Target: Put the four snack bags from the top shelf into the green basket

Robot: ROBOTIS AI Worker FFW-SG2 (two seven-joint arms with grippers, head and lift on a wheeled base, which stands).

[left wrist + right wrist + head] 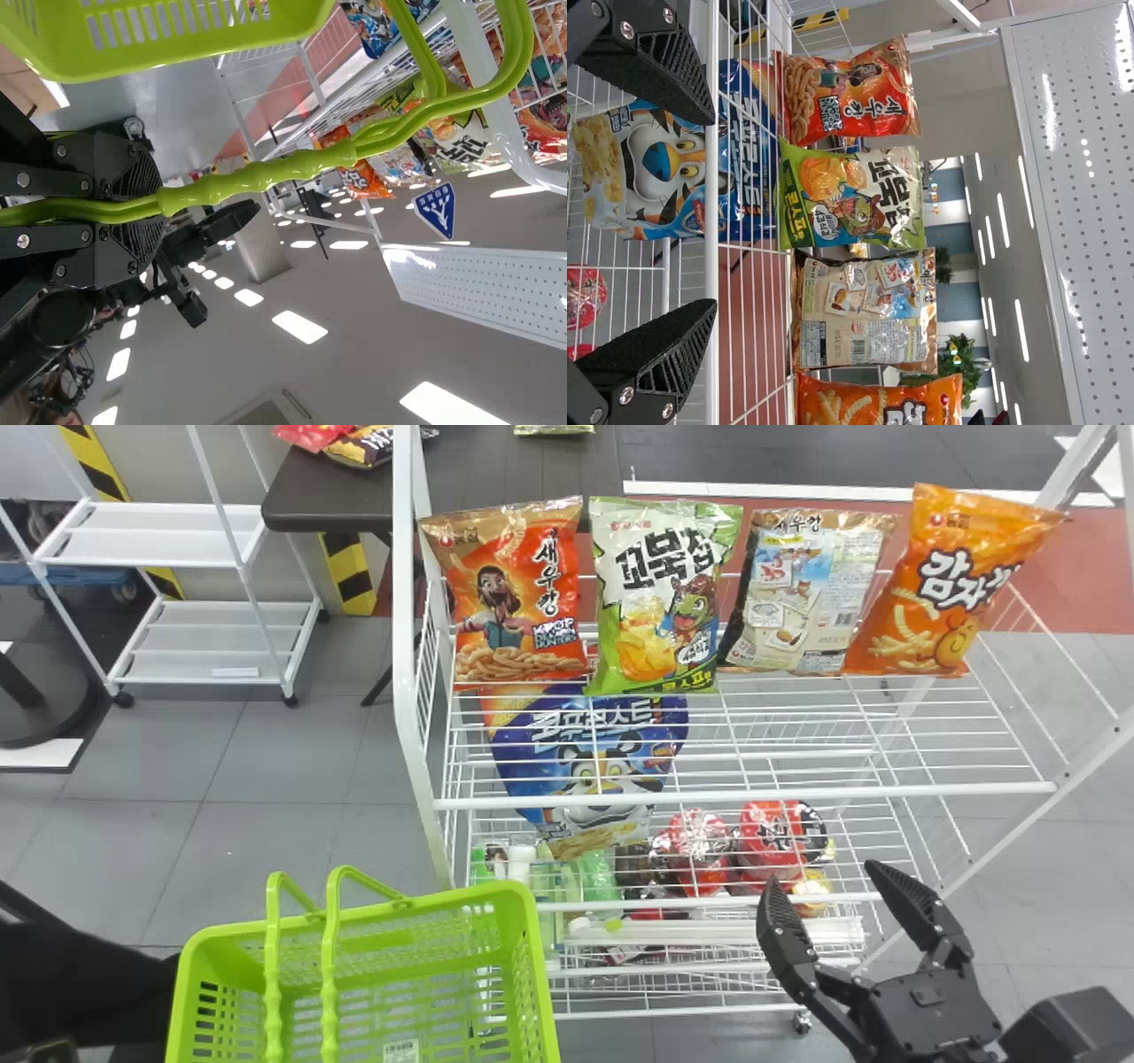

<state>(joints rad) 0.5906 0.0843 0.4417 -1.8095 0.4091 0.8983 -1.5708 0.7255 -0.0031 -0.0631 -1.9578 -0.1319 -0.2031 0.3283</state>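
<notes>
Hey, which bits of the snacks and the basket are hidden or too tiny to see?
Green basket: near end cut off by the head view's bottom edge.
Orange bag: one side cut off by the right wrist view's bottom edge.
Blue bag: partly behind the top shelf, head view.
Tan bag: small print too tiny, head view.

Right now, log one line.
left black hand gripping green plastic basket | right black hand open | four glossy snack bags on white wire top shelf

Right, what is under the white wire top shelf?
A blue, tiger-printed snack bag, with round red packages lower down. The front rail covers a strip of the bag; anything behind is hidden.
</notes>
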